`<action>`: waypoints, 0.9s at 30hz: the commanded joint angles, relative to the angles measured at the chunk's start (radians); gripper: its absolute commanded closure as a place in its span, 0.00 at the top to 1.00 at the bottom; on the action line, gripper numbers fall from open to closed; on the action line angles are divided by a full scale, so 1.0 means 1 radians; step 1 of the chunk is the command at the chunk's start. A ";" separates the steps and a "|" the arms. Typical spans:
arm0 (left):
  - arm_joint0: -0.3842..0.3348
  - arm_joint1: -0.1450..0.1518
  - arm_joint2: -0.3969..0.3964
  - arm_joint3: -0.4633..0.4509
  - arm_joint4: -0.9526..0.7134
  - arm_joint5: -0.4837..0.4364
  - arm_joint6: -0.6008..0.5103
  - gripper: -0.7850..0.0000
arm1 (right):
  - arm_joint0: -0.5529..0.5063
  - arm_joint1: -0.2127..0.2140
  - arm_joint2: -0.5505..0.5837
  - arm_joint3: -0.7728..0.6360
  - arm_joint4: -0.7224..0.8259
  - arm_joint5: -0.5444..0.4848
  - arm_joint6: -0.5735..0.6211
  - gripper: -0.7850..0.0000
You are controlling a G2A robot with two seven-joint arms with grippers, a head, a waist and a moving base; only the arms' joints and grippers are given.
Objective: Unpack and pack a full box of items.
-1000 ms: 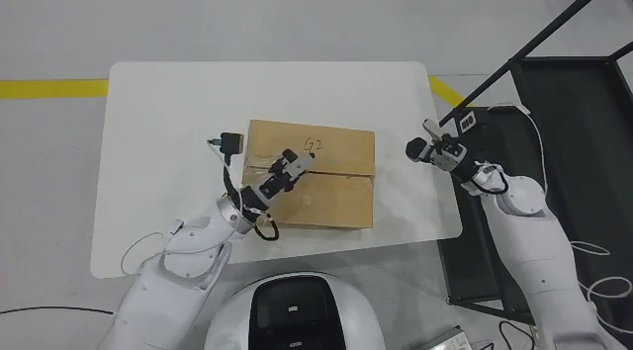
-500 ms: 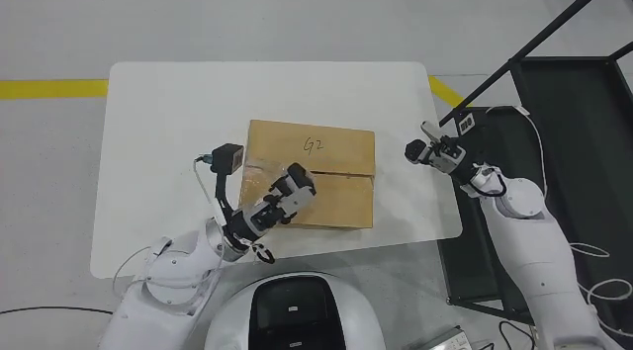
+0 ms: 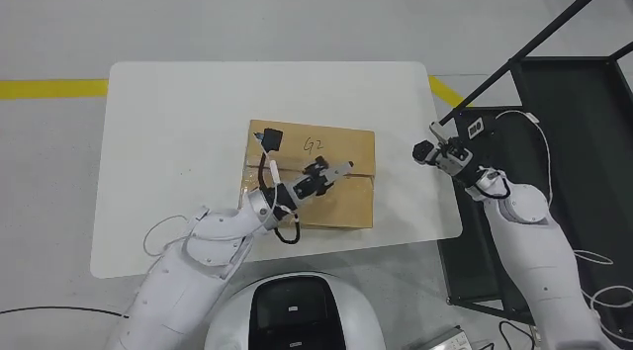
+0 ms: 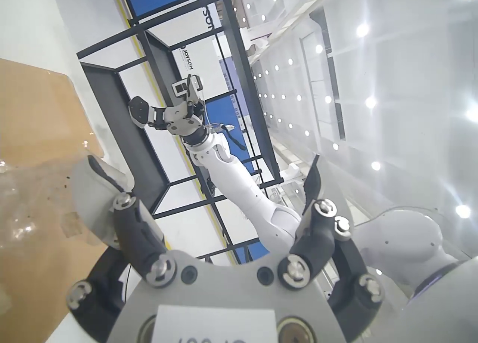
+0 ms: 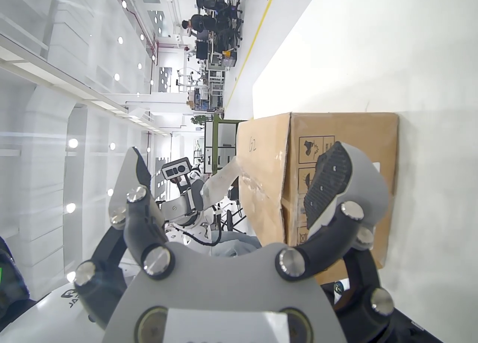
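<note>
1. A closed cardboard box [image 3: 336,207] stands near the middle of the white table [image 3: 168,132], a little toward the robot's side.
2. The box's top flaps meet in a seam covered with clear, wrinkled tape [image 4: 30,191].
3. The far flap carries a short handwritten mark [image 3: 314,143] in dark pen. It also shows in the right wrist view [image 5: 252,143].
4. The end wall of the box facing the right arm bears small printed handling symbols [image 5: 313,148], too small to make out fully.
5. The left gripper [image 3: 331,170] hangs over the box top at the seam with its claw spread wide and nothing in it. In its own view [image 4: 205,172] one finger [image 4: 101,180] lies close over the taped cardboard. I cannot tell whether it touches.
6. The right gripper [image 3: 425,147] is off the box's right end, apart from it, near the table's right edge. Its claw [image 5: 233,161] is also wide and empty.
7. A black metal rack [image 3: 554,103] stands just beside the table on the right.
</note>
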 commanded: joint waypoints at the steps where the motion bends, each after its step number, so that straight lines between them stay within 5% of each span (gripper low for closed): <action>1: -0.019 -0.006 0.019 0.023 0.004 0.005 0.011 1.00 | -0.009 0.001 0.016 0.003 0.004 -0.014 -0.013 1.00; 27: -0.152 -0.058 0.119 0.201 -0.021 0.148 0.002 1.00 | -0.055 0.001 0.103 0.029 0.041 -0.046 -0.054 1.00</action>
